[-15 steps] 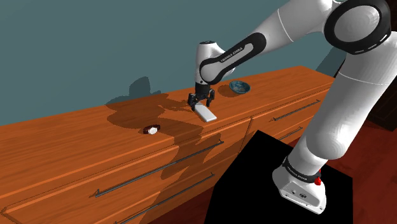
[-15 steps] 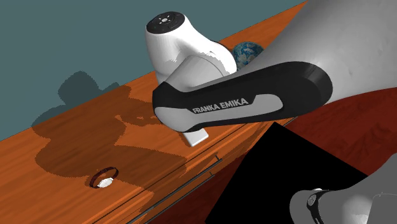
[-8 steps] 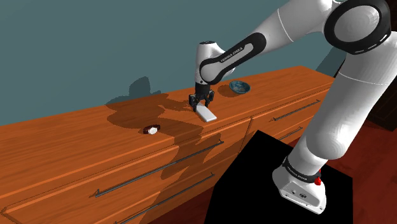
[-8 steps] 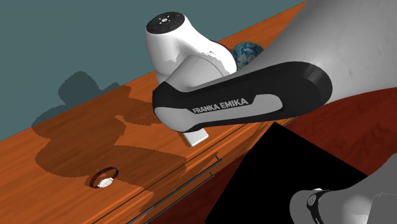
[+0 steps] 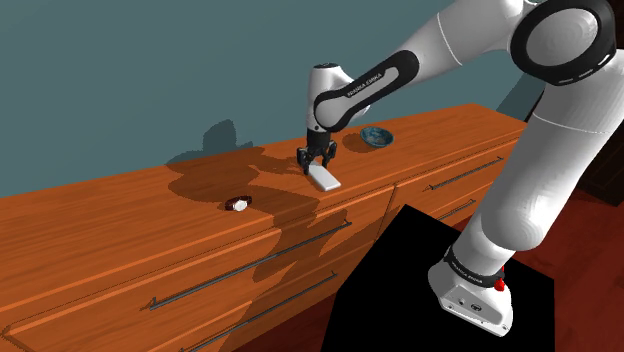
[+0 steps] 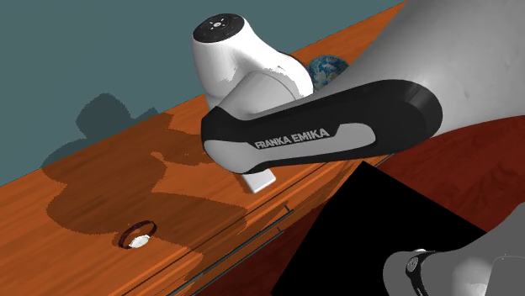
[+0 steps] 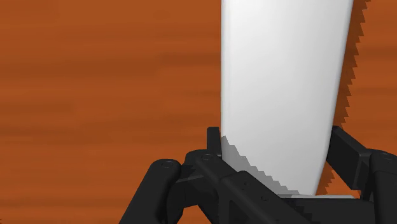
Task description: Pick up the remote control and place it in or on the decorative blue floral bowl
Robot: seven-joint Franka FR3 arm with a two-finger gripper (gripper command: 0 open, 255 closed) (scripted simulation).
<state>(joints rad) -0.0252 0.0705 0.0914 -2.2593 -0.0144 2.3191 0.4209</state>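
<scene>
Starting right at the claw: from the wrist camera we see the gripper clamped on the remote. A black finger presses each long side of the plain white slab near one end, and the rest sticks out ahead of the fingers. There's a jagged shadow along the remote's edge on the wooden dresser top, so we reckon it's just off the surface rather than lying flat.

What's changed? Honestly, not much. Compared with a second ago, the remote's free end and the forearm have crept up a hair in the shoulder view, and the second exterior view shows the same tiny shift. We read that as the grab being done and the lift only just starting. The grip hasn't slipped as far as we can tell.

Further out along the dresser, a small brown-and-white band sits well apart from the action, exactly where it was. Past the gripper, toward the shoulder view's right, the blue patterned bowl waits near the teal wall, with nothing in it that we can see.

So next up is more height, then a carry over to the bowl. Holding a long slab by one end, we'd watch for it swinging.
</scene>
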